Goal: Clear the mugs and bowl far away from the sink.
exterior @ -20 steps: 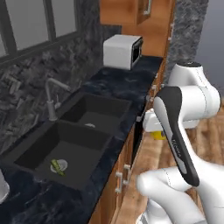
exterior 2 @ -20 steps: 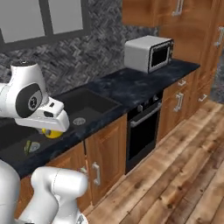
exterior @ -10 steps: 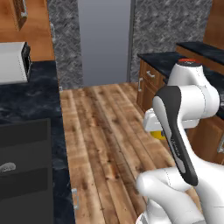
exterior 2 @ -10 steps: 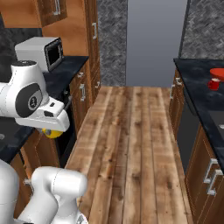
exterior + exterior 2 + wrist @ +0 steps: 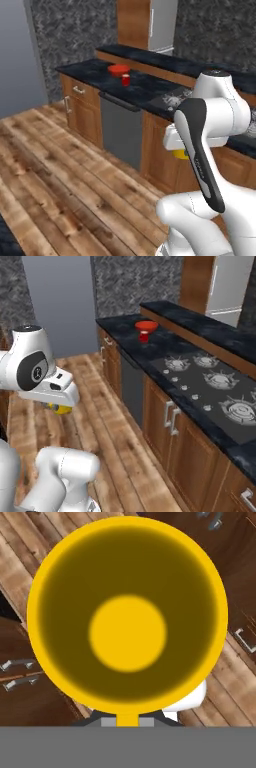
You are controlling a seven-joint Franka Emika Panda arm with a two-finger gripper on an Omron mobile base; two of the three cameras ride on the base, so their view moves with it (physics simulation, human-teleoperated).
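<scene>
Yellow mug [image 5: 127, 614] sits pinched in our gripper [image 5: 127, 721], its open mouth facing up at us in the hand view, and from the base views we see it tucked under the hand as a bit of yellow [image 5: 61, 408], carried above the wooden floor [image 5: 55, 170] in front of the wooden cabinets [image 5: 187, 441]. Beyond it we see a black counter [image 5: 165, 353] with a stovetop [image 5: 212, 378], and at the counter's far end a red bowl [image 5: 146, 325] rests with a small red mug [image 5: 144, 336] just beside it, both well apart from our arm.
</scene>
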